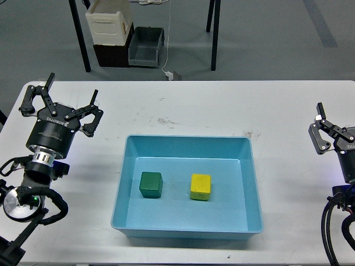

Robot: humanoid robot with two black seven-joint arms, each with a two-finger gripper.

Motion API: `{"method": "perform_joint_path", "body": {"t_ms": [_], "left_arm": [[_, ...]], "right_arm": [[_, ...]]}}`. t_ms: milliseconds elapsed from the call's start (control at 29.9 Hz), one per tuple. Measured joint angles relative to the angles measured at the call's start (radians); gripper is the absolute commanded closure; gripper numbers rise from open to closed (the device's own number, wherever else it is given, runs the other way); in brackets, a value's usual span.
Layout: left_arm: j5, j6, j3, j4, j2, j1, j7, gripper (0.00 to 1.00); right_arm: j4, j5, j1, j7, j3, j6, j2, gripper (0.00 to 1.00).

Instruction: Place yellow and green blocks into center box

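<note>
A green block (151,184) and a yellow block (200,187) lie side by side inside the light blue box (187,143) at the middle of the white table. My left gripper (60,103) stands upright at the table's left side, fingers spread open and empty, well left of the box. My right gripper (335,132) stands at the right edge of the view, partly cut off, with one finger (320,133) showing, spread outward and empty.
The white table (183,105) runs across the view. Beyond its far edge, on the floor, stand a white bin (108,22), a grey bin (146,46) and dark table legs (214,33).
</note>
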State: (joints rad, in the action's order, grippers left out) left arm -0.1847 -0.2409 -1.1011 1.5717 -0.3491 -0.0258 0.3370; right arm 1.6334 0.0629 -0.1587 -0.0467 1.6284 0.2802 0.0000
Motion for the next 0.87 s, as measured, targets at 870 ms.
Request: {"method": "perform_joint_path", "body": {"t_ms": [870], "left_arm": [[-0.046, -0.076, -0.038, 0.039, 0.146, 0.193, -0.154, 0.00]], "right_arm": [[-0.048, 0.081, -0.094, 0.010, -0.007, 0.005, 0.000, 0.00]]}}
